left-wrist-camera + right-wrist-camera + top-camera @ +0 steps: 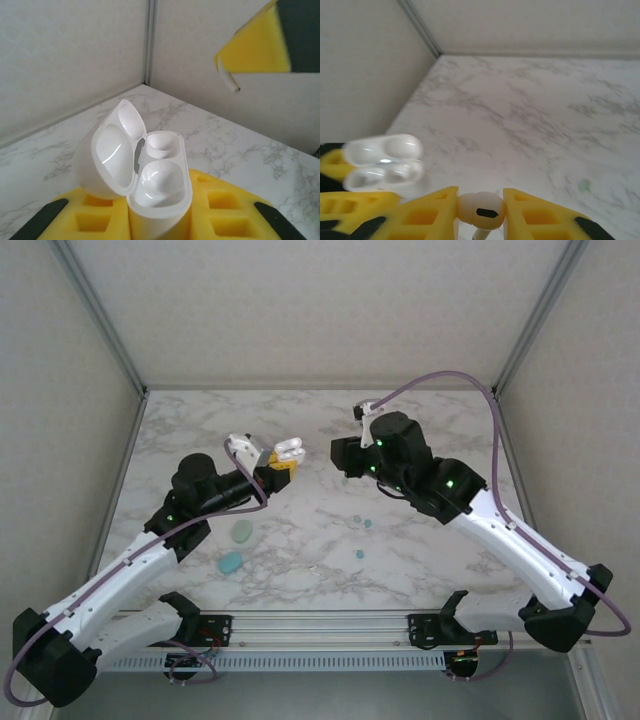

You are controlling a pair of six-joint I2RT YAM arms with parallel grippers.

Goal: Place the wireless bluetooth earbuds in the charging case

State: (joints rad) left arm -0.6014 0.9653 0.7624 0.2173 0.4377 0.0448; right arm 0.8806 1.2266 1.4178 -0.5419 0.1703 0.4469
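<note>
My left gripper (160, 212) is shut on the white charging case (161, 175), which it holds upright off the table between yellow fingers (90, 217). The lid (107, 150) is swung open to the left and both wells are empty. My right gripper (480, 196) is shut on a white earbud (481, 212), stem pointing down. In the top view the case (288, 451) and left gripper (279, 462) sit just left of my right gripper (345, 456), with a small gap between. Tiny teal spots mark the marble table.
Two teal oval patches (242, 531) (231, 562) lie on the table (300, 540) by the left arm. White walls enclose the table at the back and sides. The right finger (257, 47) and earbud stem (230, 82) hang at the upper right of the left wrist view.
</note>
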